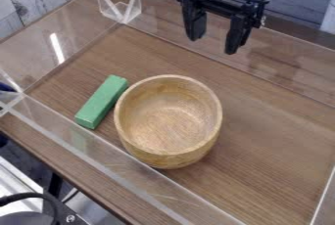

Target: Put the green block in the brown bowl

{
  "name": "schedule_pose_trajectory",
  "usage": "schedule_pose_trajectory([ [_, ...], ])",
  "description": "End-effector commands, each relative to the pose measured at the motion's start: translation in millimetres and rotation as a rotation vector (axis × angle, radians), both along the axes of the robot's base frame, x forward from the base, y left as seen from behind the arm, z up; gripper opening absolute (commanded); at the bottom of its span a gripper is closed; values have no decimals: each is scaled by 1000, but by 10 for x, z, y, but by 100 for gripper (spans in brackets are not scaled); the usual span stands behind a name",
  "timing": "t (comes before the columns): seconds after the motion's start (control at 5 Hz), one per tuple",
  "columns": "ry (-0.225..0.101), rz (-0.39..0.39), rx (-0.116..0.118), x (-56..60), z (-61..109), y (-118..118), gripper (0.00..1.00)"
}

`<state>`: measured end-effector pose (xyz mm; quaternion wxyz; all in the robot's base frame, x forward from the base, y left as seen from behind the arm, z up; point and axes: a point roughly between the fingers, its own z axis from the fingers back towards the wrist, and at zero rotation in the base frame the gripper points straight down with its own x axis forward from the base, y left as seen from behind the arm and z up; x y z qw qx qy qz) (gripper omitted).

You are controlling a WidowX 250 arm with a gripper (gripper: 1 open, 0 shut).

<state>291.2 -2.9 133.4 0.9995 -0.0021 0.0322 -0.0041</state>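
Note:
The green block (pixel 101 102) lies flat on the wooden table, slanted, just left of the brown bowl (pixel 167 119) and almost touching its rim. The bowl stands upright near the front of the table with nothing inside it. My gripper (pixel 216 30) hangs above the back of the table, behind and slightly right of the bowl. Its two black fingers point down and stand wide apart, open, with nothing between them. It is well clear of both the block and the bowl.
A clear plastic wall (pixel 53 121) runs along the front and left edges of the wooden table (pixel 275 102). A small clear plastic piece (pixel 120 6) stands at the back left. Open table surface lies to the right of the bowl.

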Motion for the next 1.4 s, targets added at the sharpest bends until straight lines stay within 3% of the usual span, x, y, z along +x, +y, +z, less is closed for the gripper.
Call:
schedule_pose_trajectory([
  [0.0, 25, -5, 1, -32, -83, 19, 100],
  [0.2, 26, -7, -2, -231, -87, 195, 100],
  [0.4, -13, 6, -5, -517, -64, 457, 100],
  [0.6, -36, 22, -3, -728, -64, 783, 100],
  [1.0, -47, 52, 9, -938, -233, 1220, 100],
  [1.2, -49, 53, 15, -950, -363, 1324, 100],
])
